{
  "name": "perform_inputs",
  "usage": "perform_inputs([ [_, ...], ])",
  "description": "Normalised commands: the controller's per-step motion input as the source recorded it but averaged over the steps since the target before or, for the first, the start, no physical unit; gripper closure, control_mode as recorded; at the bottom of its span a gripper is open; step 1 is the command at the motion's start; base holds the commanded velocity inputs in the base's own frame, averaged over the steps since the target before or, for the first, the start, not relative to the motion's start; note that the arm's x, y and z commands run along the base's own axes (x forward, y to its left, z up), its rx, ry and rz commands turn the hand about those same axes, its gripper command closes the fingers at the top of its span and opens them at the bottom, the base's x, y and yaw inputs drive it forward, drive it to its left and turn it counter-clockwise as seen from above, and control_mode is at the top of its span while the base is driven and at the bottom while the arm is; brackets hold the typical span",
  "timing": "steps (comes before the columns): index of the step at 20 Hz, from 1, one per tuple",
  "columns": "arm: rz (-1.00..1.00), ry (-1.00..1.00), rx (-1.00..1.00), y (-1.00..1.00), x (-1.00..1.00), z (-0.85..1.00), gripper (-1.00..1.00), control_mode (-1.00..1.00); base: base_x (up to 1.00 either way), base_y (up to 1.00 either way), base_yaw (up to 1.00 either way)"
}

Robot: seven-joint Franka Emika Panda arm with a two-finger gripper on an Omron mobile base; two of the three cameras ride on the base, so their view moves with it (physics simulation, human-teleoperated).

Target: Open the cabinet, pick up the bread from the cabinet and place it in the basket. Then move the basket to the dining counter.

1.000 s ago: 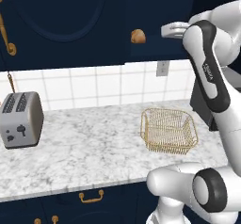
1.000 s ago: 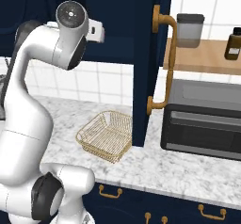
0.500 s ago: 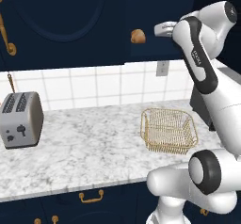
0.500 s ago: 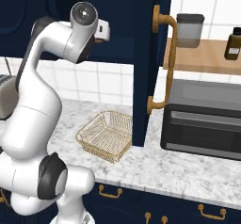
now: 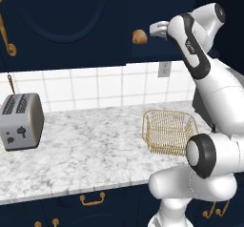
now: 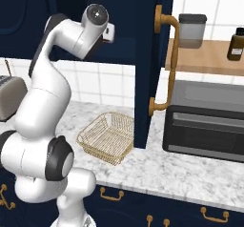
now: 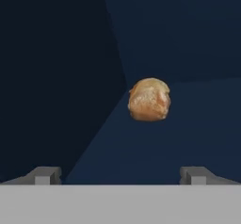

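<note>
We see the cabinet (image 6: 145, 64) standing open, its door swung out toward us with the long brass handle (image 6: 167, 64) along its edge. Inside, the bread (image 5: 139, 36) sits on the cabinet's dark shelf, toward the back, by the cabinet's left wall. Our gripper (image 5: 153, 30) is raised to shelf height just beside the roll, pointing at it but apart from it. In the hand view the bread (image 7: 149, 99) lies ahead, right of the middle between the two fingertips (image 7: 45, 175), which stand wide apart and have hold of nothing.

Below, the basket (image 5: 168, 130) rests on the marble worktop (image 5: 86, 149), near its back edge and under the open cabinet; in the right base view the basket (image 6: 108, 137) sits just beside the foot of the open door. A toaster (image 5: 19, 121) stands at the worktop's left end, well apart from the basket. A dark oven (image 6: 205, 121) sits on the worktop to the right of the door.
</note>
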Motion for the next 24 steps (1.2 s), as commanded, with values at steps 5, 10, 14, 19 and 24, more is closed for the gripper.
perform_inputs([
  [5, 0.02, 0.12, 0.07, 0.09, 0.5, -0.08, -1.0, -1.0, 0.0, 0.0, 0.0],
  [10, 0.0, 0.03, 0.0, 0.18, 0.47, -0.11, -1.0, -1.0, 0.0, 0.0, 0.0],
  [14, 0.0, 0.03, 0.01, 0.11, 0.53, -0.23, -1.0, -1.0, 0.0, 0.0, 0.0],
  [19, 0.0, 0.01, 0.01, 0.0, 0.54, -0.16, -1.0, -1.0, 0.0, 0.0, 0.0],
  [24, 0.0, 0.02, 0.0, 0.0, 0.46, -0.01, -1.0, -1.0, 0.0, 0.0, 0.0],
])
